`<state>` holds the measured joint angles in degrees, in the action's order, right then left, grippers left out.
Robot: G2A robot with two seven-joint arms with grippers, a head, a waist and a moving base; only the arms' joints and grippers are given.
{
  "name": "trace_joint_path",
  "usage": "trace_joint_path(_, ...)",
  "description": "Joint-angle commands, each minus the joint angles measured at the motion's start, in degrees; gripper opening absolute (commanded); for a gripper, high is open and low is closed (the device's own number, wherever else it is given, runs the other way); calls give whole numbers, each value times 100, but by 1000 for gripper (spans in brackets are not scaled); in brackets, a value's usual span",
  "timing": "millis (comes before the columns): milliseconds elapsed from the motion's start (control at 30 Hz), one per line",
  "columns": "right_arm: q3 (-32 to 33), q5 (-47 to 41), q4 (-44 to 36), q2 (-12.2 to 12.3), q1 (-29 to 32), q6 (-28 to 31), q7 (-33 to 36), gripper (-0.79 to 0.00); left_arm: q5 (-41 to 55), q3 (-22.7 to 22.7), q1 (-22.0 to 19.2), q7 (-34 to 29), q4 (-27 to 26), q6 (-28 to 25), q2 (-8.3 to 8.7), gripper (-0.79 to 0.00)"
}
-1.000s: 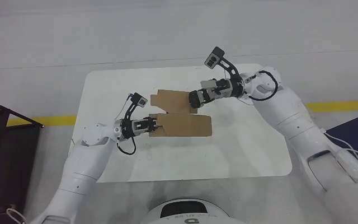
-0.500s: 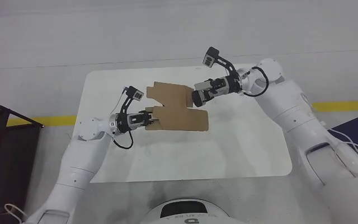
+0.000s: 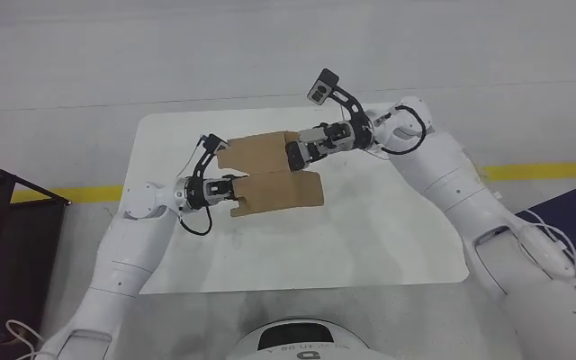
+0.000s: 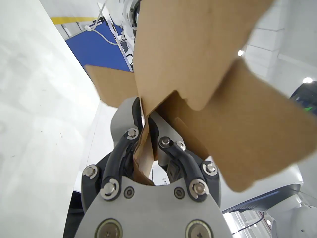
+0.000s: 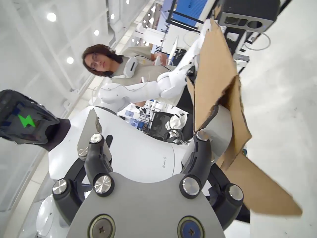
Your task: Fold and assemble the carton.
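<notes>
Left gripper (image 4: 146,118) stays pinched on the carton (image 3: 283,191) just ahead, while the spread right gripper (image 3: 295,157), hooked inside, has raised it, so it looks to be opening.

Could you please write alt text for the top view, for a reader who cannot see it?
A brown carton sits between two robot end effectors over a white table. The left end effector grips one end of the near panel; the right end effector is at the far panel.
</notes>
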<state>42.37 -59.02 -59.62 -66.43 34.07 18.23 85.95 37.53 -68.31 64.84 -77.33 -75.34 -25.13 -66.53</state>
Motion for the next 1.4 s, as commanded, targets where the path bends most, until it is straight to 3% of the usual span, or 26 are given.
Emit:
trace_joint_path(0,29,-180,48,-51,-12,-55,65,-172,1,8,-3,-37,12,1,4,-785)
trace_joint_path(267,-73,538,147,-173,-122,-94,104,-336,-74,60,4,-38,-30,-49,12,-785)
trace_joint_path(400,-85,884,184,-204,-198,-106,116,-471,-148,70,16,-31,-55,-56,23,-785)
trace_joint_path(500,-77,1006,208,-221,-218,-166,176,-514,-234,74,42,24,-70,-79,32,-785)
trace_joint_path(933,-59,1923,156,-234,-345,-462,-6,-505,-1538,-128,162,693,-468,-325,148,-785)
trace_joint_path(1367,-126,2172,287,-356,-397,-499,-88,-508,-1748,-69,295,852,-795,-413,201,-785)
